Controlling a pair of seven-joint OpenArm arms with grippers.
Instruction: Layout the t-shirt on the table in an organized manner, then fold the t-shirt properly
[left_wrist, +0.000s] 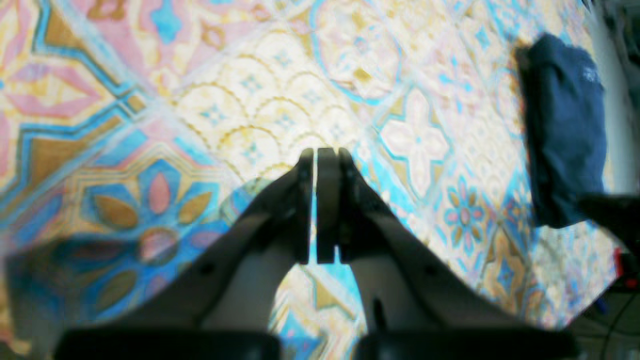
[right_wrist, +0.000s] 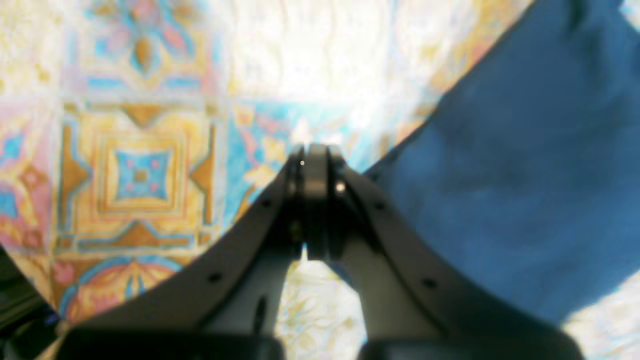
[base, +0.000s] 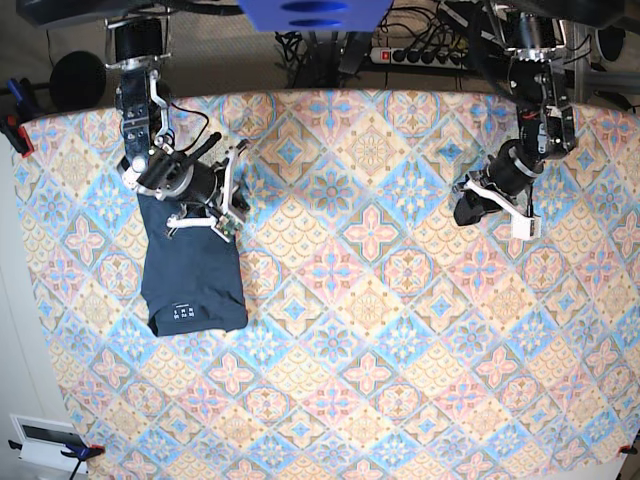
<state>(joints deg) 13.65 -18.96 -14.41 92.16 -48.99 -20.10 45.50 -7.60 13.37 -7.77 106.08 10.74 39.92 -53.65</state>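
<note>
Navy t-shirt (base: 192, 278) folded on table (base: 400, 350).

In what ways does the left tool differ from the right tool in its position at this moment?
The left tool is over bare patterned table, far from the t-shirt. The right tool is at the t-shirt's edge. Both are shut and hold nothing.

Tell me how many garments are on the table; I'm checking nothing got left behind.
1. A folded navy t-shirt lies near the table's left side in the base view, beneath the right gripper. None other shows.
</note>
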